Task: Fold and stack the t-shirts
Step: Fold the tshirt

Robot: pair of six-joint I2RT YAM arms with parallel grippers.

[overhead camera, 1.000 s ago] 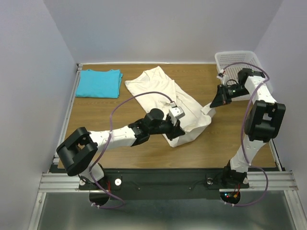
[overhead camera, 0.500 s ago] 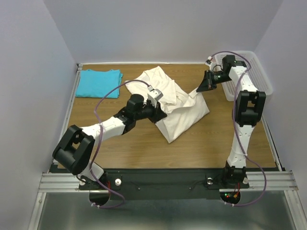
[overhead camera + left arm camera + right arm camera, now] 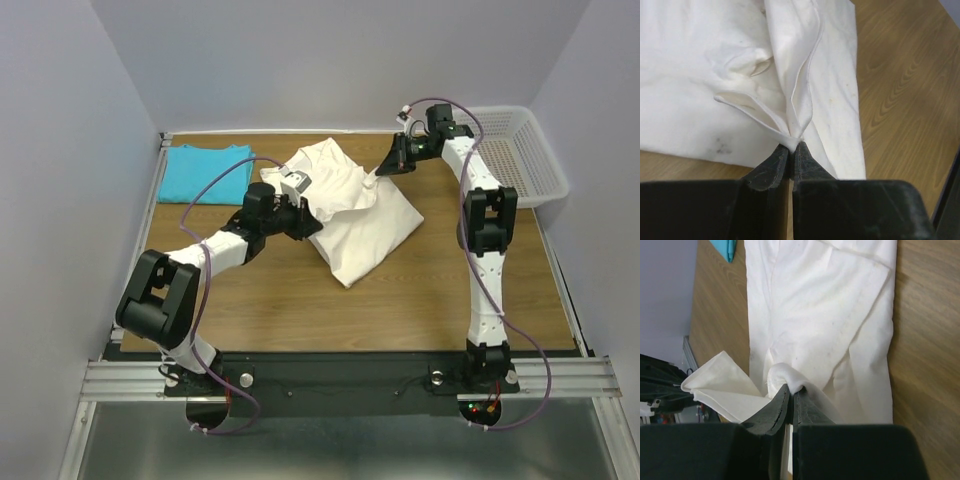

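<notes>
Top external view: both arms are reaching onto the cream t-shirt (image 3: pixel 365 228), which is lying on the bench (image 3: pixel 250 300) with its near part flat and its far part bunching up into loose folds. The left gripper (image 3: pixel 312 218) is working at the shirt's left edge. In the left wrist view its jaws are pressed together, pinching a gathered hem of at least two layers. The right gripper (image 3: pixel 381 170) is holding the shirt's far right corner, and in the right wrist view its jaws are likewise closed on a rounded tuck of cloth.

Two grips set apart along the same side are probably there so that the cloth hangs between them as one panel and can be carried across the rest of the shirt without collapsing. I judge this to be a fold in progress, not yet laid down.

The turquoise t-shirt (image 3: pixel 205 173) is lying flat and neat, close by to the left of the cream shirt, and seems to be waiting for stacking. A white perforated basket (image 3: pixel 520 150) is sitting to the cream shirt's right.

The bench is showing a smooth wood grain, likely letting cotton slide easily. Plain pale walls (image 3: pixel 330 60) are closing in behind and to both sides of the cream shirt.
</notes>
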